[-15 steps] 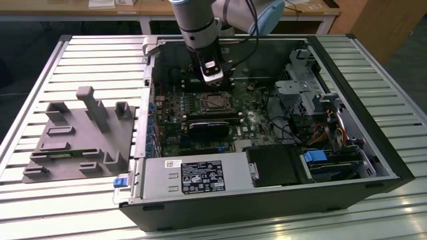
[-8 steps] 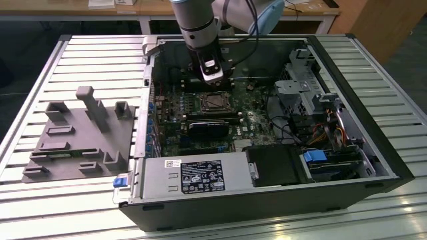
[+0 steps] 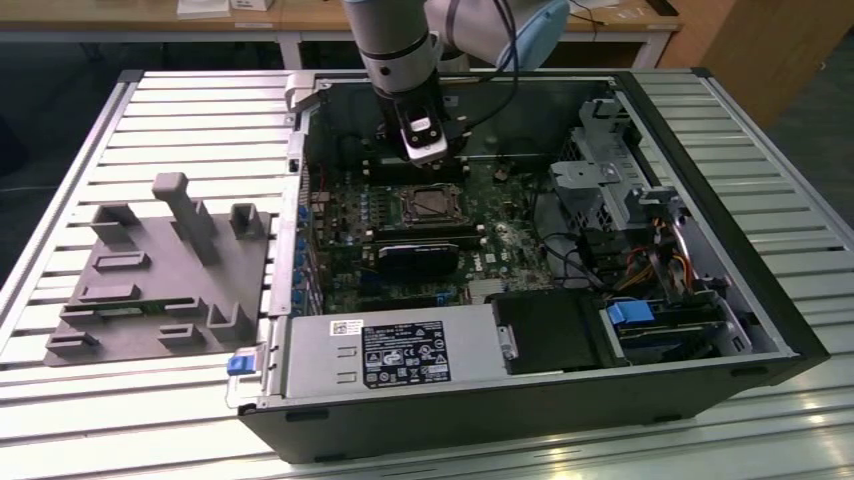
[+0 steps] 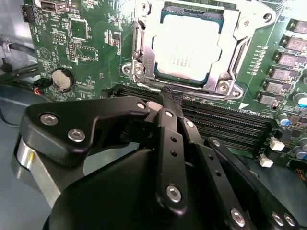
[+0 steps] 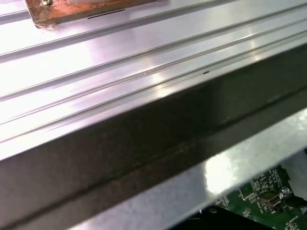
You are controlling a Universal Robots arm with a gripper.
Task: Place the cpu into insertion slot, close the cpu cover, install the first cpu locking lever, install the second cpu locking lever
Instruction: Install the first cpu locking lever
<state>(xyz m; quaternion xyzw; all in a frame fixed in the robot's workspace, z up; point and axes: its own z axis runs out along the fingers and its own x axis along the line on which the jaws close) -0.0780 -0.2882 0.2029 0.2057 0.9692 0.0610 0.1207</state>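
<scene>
gripper (image 4: 171, 92): fingers pressed together, holding nothing
cpu (image 4: 186, 42): under lowered cover (image 4: 233, 45), mid-board (image 4: 91, 43)
relation: cover's near edge lies just ahead of the gripper

I have open room above the socket (image 3: 430, 204) at the exterior view's centre. A case wall (image 3: 296, 200) stands left, a drive cage (image 3: 597, 185) right.

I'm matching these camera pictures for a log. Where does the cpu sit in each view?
Exterior view: the cpu lies mid-board inside the open case, just under the gripper.
Second wrist view: the cpu lies just beyond the gripper, framed in silver metal.
First wrist view: this one looks along the case wall, past a corner of the board.
Shared landmark: the green circuit board.
</scene>
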